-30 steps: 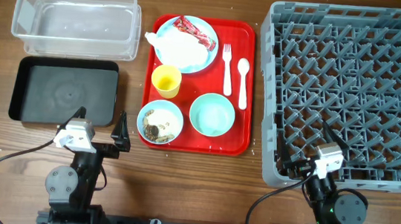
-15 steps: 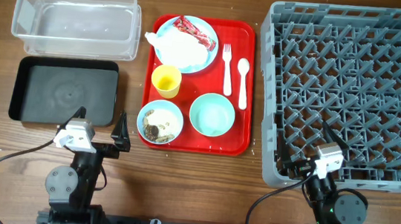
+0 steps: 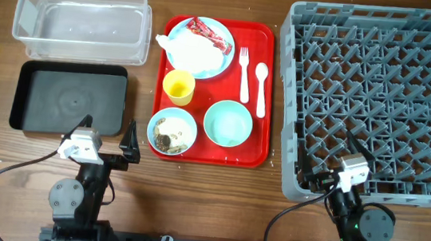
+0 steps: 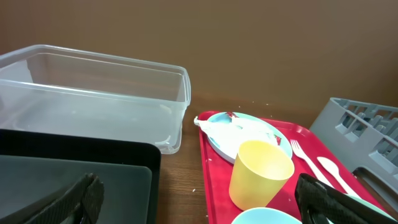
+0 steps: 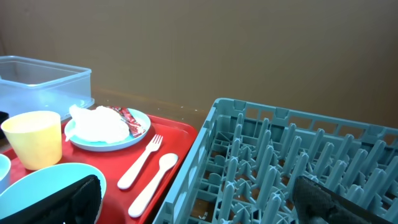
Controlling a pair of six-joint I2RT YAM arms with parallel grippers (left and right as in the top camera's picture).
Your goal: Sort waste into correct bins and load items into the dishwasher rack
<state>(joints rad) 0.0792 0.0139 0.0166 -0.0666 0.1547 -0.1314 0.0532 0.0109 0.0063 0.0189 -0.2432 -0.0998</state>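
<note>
The left gripper point(image 3: 128, 143) and right gripper point(image 3: 311, 177) sit spread wide at the near edge of the table point(image 3: 207, 196). A low reach could tip the bowl of scraps point(image 3: 172, 130).

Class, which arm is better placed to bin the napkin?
Left, probably: the left end effector sits nearer the napkin, clear tub and black tray; the right end effector sits by the rack.
</note>
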